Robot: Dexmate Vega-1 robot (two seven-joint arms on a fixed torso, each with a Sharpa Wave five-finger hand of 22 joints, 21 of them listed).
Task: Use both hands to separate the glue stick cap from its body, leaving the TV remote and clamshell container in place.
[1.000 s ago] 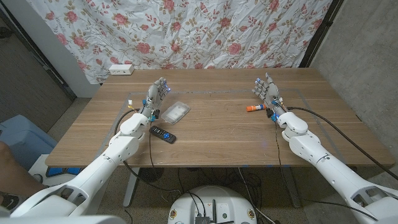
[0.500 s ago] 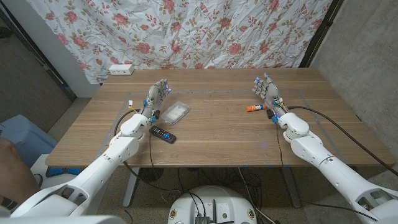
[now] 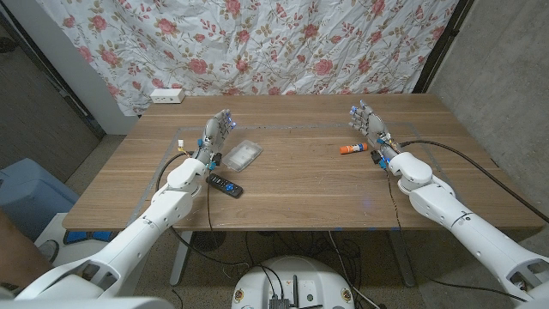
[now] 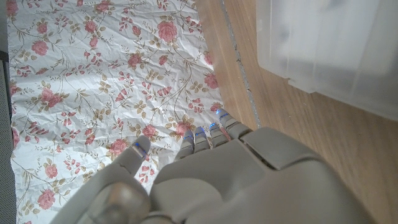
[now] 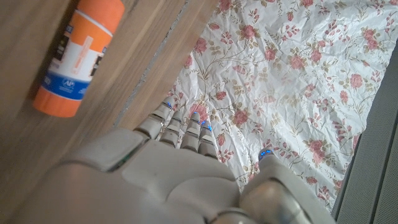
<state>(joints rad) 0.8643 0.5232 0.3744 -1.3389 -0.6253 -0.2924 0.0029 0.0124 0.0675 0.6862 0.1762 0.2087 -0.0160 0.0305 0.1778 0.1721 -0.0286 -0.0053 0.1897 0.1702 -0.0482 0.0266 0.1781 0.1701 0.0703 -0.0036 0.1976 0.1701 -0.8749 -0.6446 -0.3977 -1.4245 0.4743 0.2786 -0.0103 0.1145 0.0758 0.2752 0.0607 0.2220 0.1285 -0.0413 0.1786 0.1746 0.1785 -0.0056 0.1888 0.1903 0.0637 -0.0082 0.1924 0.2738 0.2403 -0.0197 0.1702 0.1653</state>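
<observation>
On the wooden table (image 3: 292,184), from the left: left hand (image 3: 218,130) raised with fingers apart, holding nothing, standing just beside the clear clamshell (image 3: 243,154), not touching it. Black remote (image 3: 226,184) lying a little nearer the front edge, close beside the left forearm, near the clamshell but apart from it. Toward the right, glue stick (image 3: 352,149) lying on its side, cap on, orange body with a white-and-blue label, well apart from the clamshell and remote. Right hand (image 3: 368,125) just beside the stick, fingers spread wide and empty, not touching it. Along the far edge, floral cloth (image 3: 274,43) hanging as a backdrop, with a white power strip (image 3: 166,95) at its foot on the left.
</observation>
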